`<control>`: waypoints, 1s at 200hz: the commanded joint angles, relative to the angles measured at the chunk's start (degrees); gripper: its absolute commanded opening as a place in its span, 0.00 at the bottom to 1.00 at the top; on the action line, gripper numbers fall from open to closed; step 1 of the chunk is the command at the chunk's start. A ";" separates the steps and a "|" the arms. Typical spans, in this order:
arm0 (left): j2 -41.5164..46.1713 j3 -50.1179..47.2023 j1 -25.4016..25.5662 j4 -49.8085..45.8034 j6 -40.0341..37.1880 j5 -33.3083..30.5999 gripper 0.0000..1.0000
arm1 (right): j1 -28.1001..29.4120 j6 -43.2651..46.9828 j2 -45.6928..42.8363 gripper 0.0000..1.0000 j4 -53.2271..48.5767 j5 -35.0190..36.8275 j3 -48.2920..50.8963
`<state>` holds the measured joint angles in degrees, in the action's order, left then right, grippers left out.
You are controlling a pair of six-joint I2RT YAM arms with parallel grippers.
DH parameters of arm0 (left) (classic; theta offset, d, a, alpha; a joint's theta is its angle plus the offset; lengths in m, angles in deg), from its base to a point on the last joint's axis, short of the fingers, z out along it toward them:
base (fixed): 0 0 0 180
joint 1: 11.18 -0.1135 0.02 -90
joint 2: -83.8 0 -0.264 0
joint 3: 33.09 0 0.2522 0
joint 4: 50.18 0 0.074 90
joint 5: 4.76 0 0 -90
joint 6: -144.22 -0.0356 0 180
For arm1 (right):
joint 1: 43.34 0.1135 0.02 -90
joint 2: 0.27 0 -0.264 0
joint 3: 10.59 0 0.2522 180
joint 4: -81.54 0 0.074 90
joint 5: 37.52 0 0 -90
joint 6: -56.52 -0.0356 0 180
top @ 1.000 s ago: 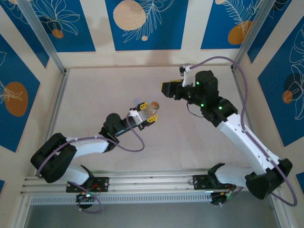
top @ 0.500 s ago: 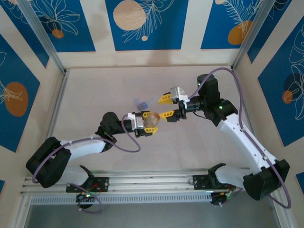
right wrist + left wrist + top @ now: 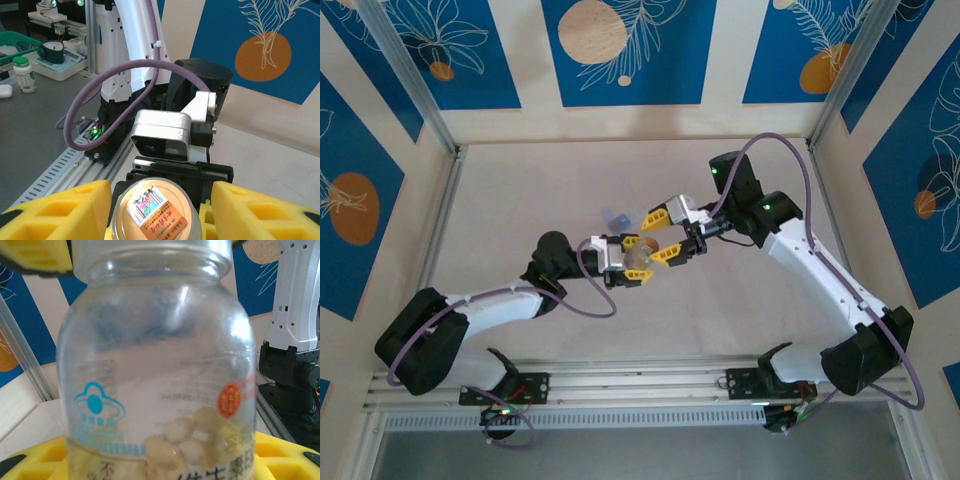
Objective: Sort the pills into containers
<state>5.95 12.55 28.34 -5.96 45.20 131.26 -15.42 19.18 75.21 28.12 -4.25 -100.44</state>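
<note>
**A:** Where is the load?

**B:** The left gripper (image 3: 638, 260) is clamped on the clear pill bottle (image 3: 160, 365), near the blue pill box (image 3: 615, 216). The right gripper (image 3: 665, 236) has its fingers closely bracketing the cap (image 3: 155, 212). I cannot tell whether they are touching it.

**A:** Handling characteristics?

**B:** Probably rigid, smooth, slippery and light, since the pills (image 3: 172, 440) cover only the bottom. Take the cap squarely by its rim and clamp the body on its straight wall.
</note>
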 commanded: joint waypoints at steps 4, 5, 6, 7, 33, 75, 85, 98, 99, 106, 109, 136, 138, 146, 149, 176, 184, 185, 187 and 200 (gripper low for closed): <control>-0.63 2.31 -0.45 0.73 0.64 2.41 0.00 | 0.63 3.55 1.26 0.56 -4.65 1.26 -1.75; -0.59 2.35 -0.43 0.73 0.66 2.41 0.00 | 0.64 3.55 1.34 0.56 -4.69 1.36 -1.81; -0.62 2.33 -0.43 0.73 0.70 2.36 0.00 | 0.64 3.61 1.38 0.56 -4.71 1.40 -1.84; -0.63 2.37 -0.47 0.69 0.69 2.39 0.00 | 0.64 3.69 1.45 0.56 -4.80 1.42 -1.85; -1.26 2.90 -0.47 0.48 0.67 2.46 0.00 | 0.99 4.12 1.96 0.55 -5.31 2.45 -1.98; -1.52 3.62 -0.44 -0.31 0.01 0.15 0.00 | 1.93 -1.49 0.88 0.38 0.10 7.08 0.92; -1.38 4.04 -0.46 -1.60 -0.73 -1.27 0.00 | 2.30 -4.18 0.48 0.36 2.22 9.10 2.25; -0.93 4.57 -0.42 -3.26 -1.87 -3.60 0.00 | 2.70 -8.67 0.01 0.32 5.09 11.20 4.07; -0.87 4.58 -0.46 -3.41 -2.01 -3.81 0.00 | 2.73 -9.13 -0.03 0.32 5.24 11.33 4.22; -0.59 4.75 -0.51 -4.10 -2.67 -5.33 0.00 | 2.83 -11.83 -0.16 0.30 6.66 12.81 5.25; -0.43 4.77 -0.46 -4.29 -2.97 -6.06 0.00 | 2.91 -13.33 -0.29 0.30 7.46 13.57 5.68; 1.24 5.12 -0.44 -6.62 -5.47 -13.68 0.00 | 4.31 -26.29 -1.94 0.30 15.92 24.46 11.22; 1.32 5.12 -0.42 -6.71 -5.64 -14.09 0.00 | 4.39 -27.15 -2.03 0.30 16.52 25.31 11.71; 1.66 5.12 -0.44 -6.73 -6.15 -15.61 0.00 | 4.96 -31.44 -2.42 0.30 19.21 29.34 13.26; 1.79 5.12 -0.45 -6.74 -6.39 -16.05 0.00 | 5.15 -33.26 -2.56 0.30 20.14 30.84 13.76; 2.28 4.47 -0.35 -5.10 -6.89 -18.71 0.00 | 6.67 -45.61 -3.00 0.30 23.24 40.98 16.03; 2.26 4.27 -0.36 -4.42 -6.83 -18.98 0.00 | 7.10 -48.16 -3.13 0.30 23.84 43.06 16.52; 2.30 4.26 -0.34 -4.30 -6.82 -19.01 0.00 | 7.12 -48.35 -3.14 0.30 23.93 43.35 16.56; 2.33 4.12 -0.33 -4.11 -6.76 -19.07 0.00 | 7.25 -48.95 -3.17 0.30 24.04 43.78 16.65; 2.28 3.57 -0.31 -2.79 -6.43 -19.69 0.00 | 7.82 -51.91 -3.48 0.30 24.58 47.41 17.11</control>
<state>4.62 14.26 27.80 -19.19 41.49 118.32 -8.29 -16.38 70.64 53.61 25.96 -85.99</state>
